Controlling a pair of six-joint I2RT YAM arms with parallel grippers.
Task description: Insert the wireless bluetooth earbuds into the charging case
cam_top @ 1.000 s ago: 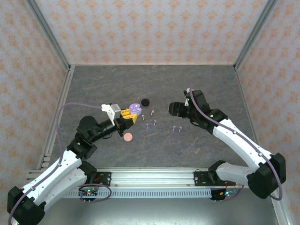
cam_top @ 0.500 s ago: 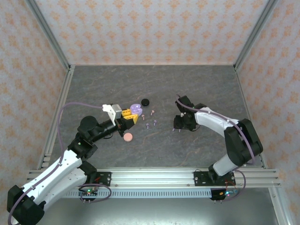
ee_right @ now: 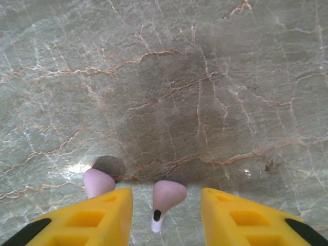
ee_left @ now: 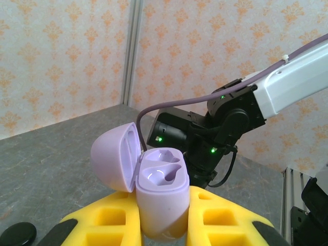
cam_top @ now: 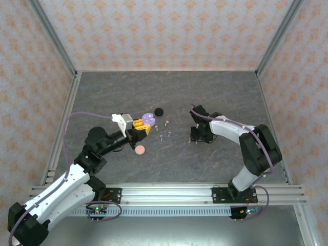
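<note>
Smooth, slightly glossy plastic charging case (ee_left: 161, 197) — matt stone-veined table (ee_right: 205, 77), smooth plastic earbuds (ee_right: 167, 192).

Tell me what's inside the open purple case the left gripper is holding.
Two moulded wells show in the purple case, both empty. The lid faces sideways, so most of its hollow is hidden, and the yellow fingers grip the case's lower body.

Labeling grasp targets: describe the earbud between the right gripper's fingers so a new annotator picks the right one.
On the grey marble table, find the right gripper, pointing down right of centre. The target earbud lies in the gap between its yellow fingers: pale purple, stem with a dark spot. Its twin sits outside that gap, beside one finger.
</note>
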